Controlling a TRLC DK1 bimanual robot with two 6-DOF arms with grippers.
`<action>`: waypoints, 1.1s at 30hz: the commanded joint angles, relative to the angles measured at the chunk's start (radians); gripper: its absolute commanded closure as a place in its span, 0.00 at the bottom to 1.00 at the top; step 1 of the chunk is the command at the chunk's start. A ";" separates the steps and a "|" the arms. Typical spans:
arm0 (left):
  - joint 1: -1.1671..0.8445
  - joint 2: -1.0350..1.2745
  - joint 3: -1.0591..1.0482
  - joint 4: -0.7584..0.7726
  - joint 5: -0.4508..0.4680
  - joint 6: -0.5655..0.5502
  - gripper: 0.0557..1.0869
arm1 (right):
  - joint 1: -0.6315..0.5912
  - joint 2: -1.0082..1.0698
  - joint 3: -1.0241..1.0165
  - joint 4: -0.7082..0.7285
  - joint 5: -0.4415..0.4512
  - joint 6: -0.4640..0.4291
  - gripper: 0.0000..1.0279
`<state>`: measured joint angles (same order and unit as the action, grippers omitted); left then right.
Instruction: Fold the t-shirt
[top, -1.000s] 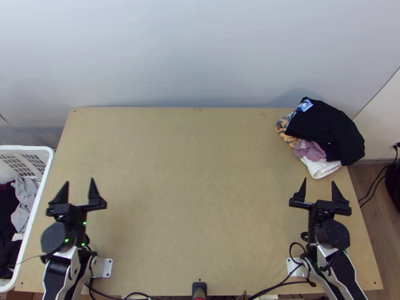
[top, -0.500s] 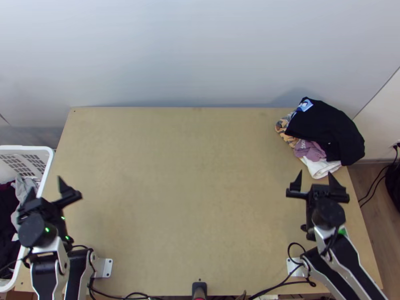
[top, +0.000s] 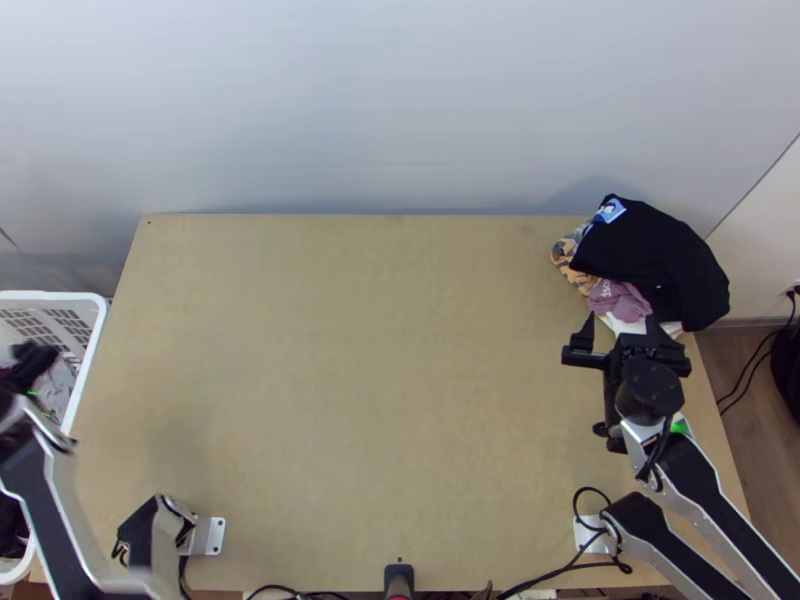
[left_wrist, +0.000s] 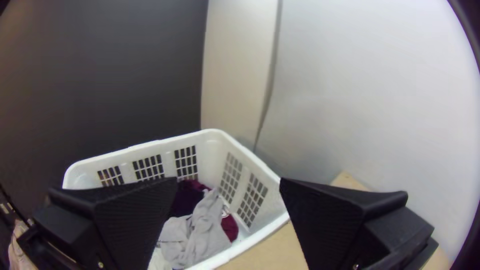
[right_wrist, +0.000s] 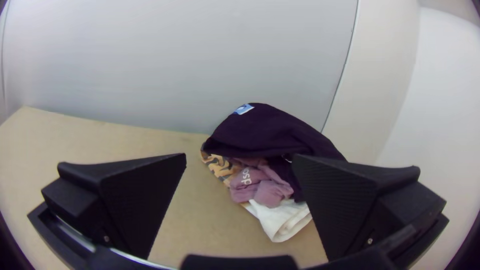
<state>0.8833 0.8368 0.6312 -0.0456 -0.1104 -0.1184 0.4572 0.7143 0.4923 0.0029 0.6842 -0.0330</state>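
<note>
My left gripper (top: 32, 368) is over the white basket at the table's left side. In the left wrist view, the left gripper (left_wrist: 228, 180) is open, with grey cloth (left_wrist: 206, 230) and dark red cloth bunched beyond its fingers. My right gripper (top: 621, 322) stands open at the near side of a clothes pile at the back right; in the right wrist view, the right gripper (right_wrist: 240, 156) has nothing between its fingers. Black cloth (top: 655, 255) lies bunched on top of the pile, over mauve cloth (top: 620, 299), patterned cloth and white cloth. Which piece is the t-shirt, I cannot tell.
The basket (top: 88, 375) adjoins the left edge of the wooden table (top: 370, 380). A pale wall (top: 400, 110) rises behind the table. Cables (top: 560, 568) run along the near edge, near the right arm's base.
My left gripper has swung left from above the table to over the basket. The right gripper has moved slightly up the picture and left, up to the pile.
</note>
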 joint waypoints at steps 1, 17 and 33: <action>0.258 0.374 0.154 0.085 0.038 -0.029 0.04 | 0.009 0.040 0.022 0.008 0.000 0.005 0.04; 0.333 1.073 0.532 0.024 0.192 -0.282 0.05 | 0.014 0.086 0.083 -0.023 0.003 -0.067 0.04; 0.312 1.595 0.891 -0.125 0.123 -0.287 0.05 | 0.006 0.172 0.143 -0.037 0.029 -0.171 0.04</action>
<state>1.1969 2.2555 1.4120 -0.1303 0.0383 -0.4080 0.4671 0.8577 0.6247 -0.0326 0.7040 -0.1677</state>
